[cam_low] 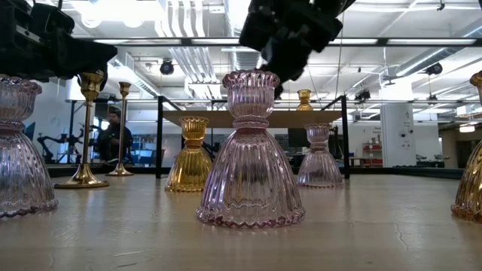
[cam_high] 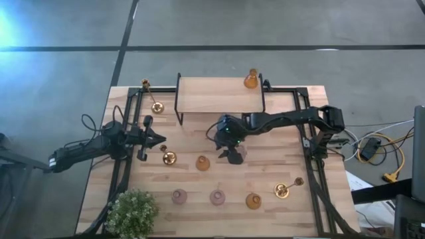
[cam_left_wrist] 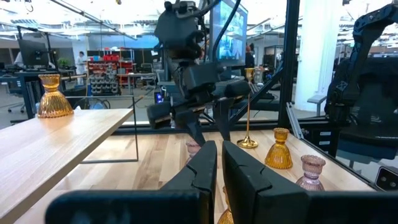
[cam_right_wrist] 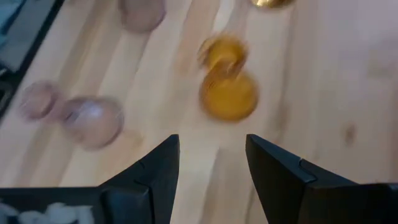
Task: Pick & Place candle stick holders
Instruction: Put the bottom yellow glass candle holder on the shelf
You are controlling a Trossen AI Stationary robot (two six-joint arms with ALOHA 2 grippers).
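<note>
I see the right gripper [cam_high: 234, 155] at the frame's centre, fingers spread and empty, above the wooden table [cam_high: 265, 133] just beside a pink bell-shaped glass holder [cam_high: 240, 152]. My left gripper [cam_high: 159, 140] waits at centre left, fingers pressed together. An amber bell-shaped glass holder [cam_high: 251, 79] stands on the raised wooden shelf [cam_high: 212, 94] at upper centre; the others dot the tabletop.
</note>
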